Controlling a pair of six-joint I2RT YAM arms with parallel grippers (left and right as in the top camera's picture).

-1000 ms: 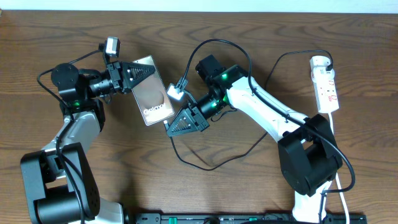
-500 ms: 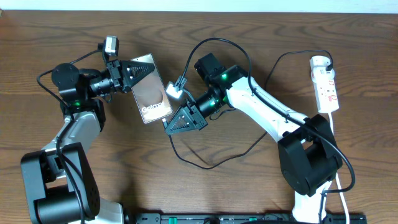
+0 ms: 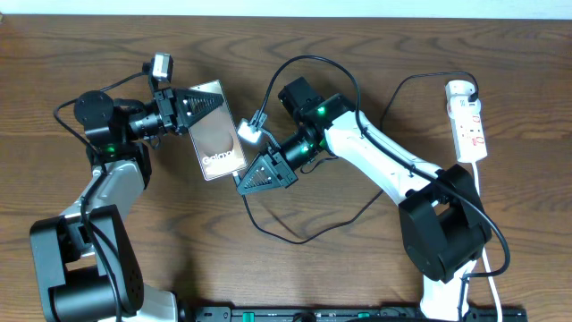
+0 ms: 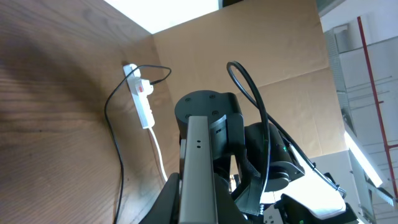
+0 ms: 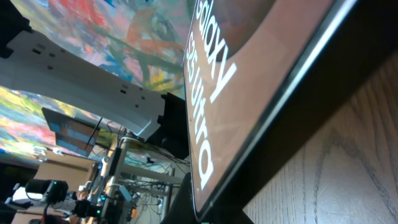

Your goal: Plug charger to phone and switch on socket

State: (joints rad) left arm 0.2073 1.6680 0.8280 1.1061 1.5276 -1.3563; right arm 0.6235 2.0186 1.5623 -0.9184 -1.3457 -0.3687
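The phone (image 3: 219,139) is a dark slab with white lettering, held tilted above the table. My left gripper (image 3: 211,100) is shut on its far end; in the left wrist view the phone (image 4: 199,162) runs edge-on between the fingers of my left gripper (image 4: 199,211). My right gripper (image 3: 241,183) is shut at the phone's lettered near end, and the charger (image 3: 295,240) leaves its tip and loops over the table. In the right wrist view the phone (image 5: 261,56) fills the upper right of the frame, its end right at my right gripper (image 5: 205,214). The plug tip is hidden. The socket (image 3: 469,125) lies at the far right.
The charger's black cable runs back up to the socket's top end, also visible in the left wrist view as the socket (image 4: 144,102) with the cable (image 4: 112,124). A white cord (image 3: 483,224) runs down from the socket past the right arm's base (image 3: 442,233).
Very little differs. The phone's lettered end and my right gripper have edged slightly to the left; both grippers stay shut.
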